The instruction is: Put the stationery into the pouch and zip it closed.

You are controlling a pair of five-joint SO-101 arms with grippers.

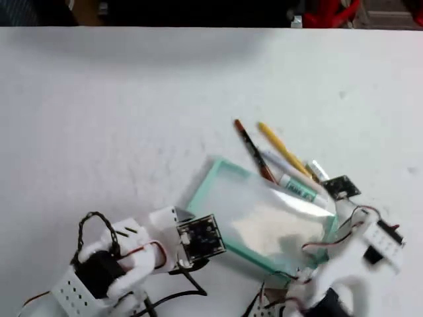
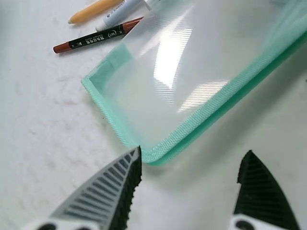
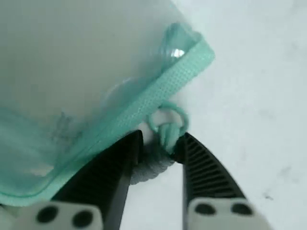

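Right fingers (image 3: 117, 165) pinching zip pull (image 3: 165, 133), left gripper (image 2: 193, 152) spread beside pouch (image 2: 192, 72)

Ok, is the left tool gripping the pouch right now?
No, the left tool is open, its fingers spread wide, and the corner of the pouch lies unclamped by their tips.

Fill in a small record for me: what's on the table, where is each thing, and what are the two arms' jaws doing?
pouch: flat on the table, clear with green edging
pens: brown pen, yellow pen and marker, together at the pouch's far edge, mostly outside it
left jaws: open, just short of one pouch corner, holding nothing
right jaws: closed on the pull at another corner
task: pens not yet inside
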